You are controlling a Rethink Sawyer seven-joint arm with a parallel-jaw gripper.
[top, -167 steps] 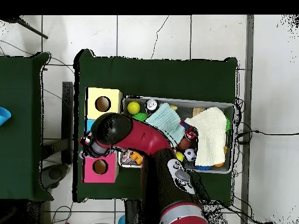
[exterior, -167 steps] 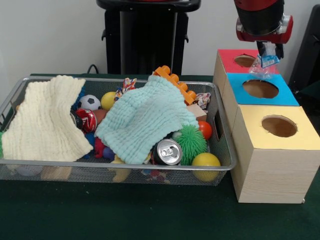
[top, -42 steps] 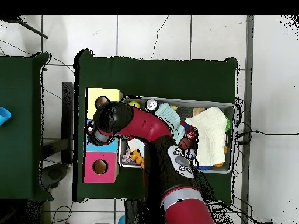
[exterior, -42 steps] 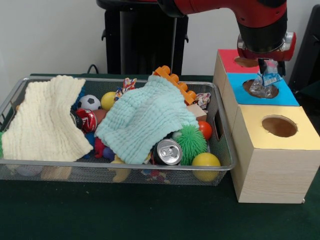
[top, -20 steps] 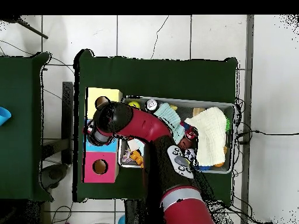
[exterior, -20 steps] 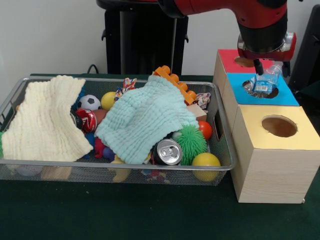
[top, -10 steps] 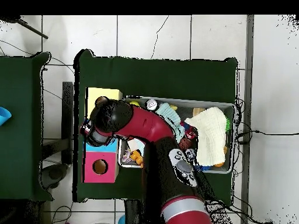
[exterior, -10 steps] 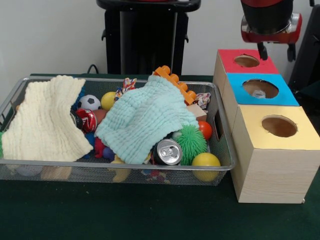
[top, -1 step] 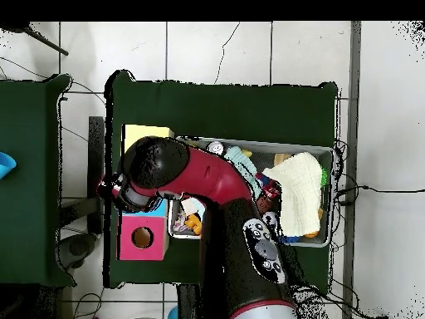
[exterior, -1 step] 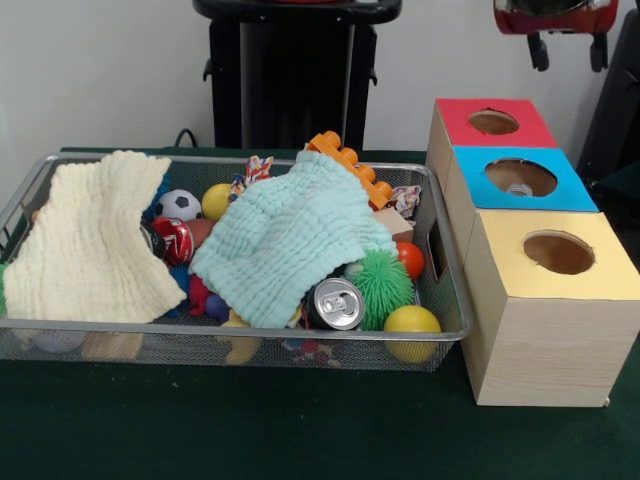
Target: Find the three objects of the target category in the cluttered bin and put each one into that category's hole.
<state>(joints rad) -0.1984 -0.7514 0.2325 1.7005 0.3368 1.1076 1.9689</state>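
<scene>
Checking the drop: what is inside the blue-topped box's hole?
Inside the blue-topped wooden box's hole, a small pale object shows near the rim; everything deeper is hidden.

In the front view, a wire bin is sitting left of a row of three boxes running from near to far. Two cloths are lying side by side over toys in the bin. A can is lying at the near wall, a ball just right of it.
</scene>
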